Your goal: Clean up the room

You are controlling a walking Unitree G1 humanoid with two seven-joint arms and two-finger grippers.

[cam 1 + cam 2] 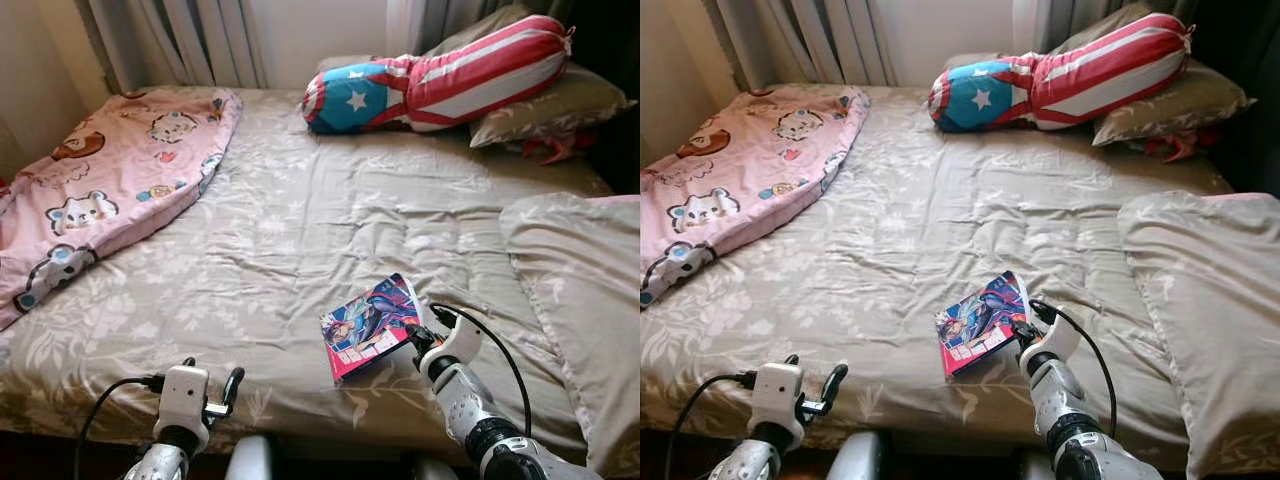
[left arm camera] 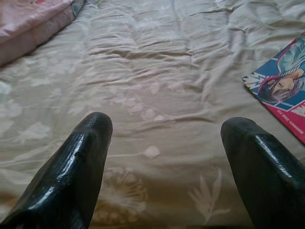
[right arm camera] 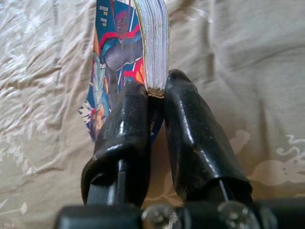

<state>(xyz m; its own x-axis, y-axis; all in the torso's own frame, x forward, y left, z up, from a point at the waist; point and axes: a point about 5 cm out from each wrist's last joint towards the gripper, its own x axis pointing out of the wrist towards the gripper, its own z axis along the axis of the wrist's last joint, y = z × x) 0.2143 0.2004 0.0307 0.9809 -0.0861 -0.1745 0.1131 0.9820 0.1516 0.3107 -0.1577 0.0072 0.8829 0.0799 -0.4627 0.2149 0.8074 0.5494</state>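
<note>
Evidently the right gripper had clamped the comic book's corner on the bed, left gripper wide, so lifting came next.

A bed with a beige floral cover carries a comic book near its front edge. The right end effector meets the book's right corner; the left end effector hovers at the front edge, fingers apart. A pink blanket lies at left, a striped bolster on pillows at the head.
</note>
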